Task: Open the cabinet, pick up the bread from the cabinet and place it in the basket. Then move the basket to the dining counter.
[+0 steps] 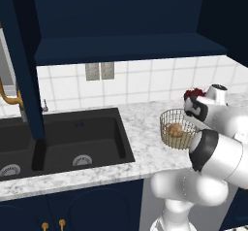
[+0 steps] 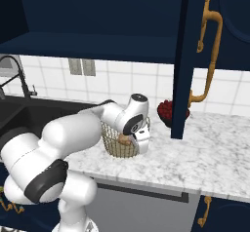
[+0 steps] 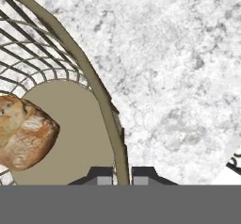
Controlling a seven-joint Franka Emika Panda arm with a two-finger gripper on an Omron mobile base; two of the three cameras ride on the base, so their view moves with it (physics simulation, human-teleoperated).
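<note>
Round tan-gold wire mesh basket stands on white-grey marble counter, right of black sink. Small golden-brown bread lump lies inside on the basket's pale flat bottom. Two-finger gripper is at the basket's near rim; in the hand view the two dark fingertips sit one each side of the rim wire, pinching it. White arm reaches from the base over the counter edge. Dark red object sits just behind the basket near the tiled wall. Dark navy cabinet door with long brass handle hangs open above the counter.
</note>
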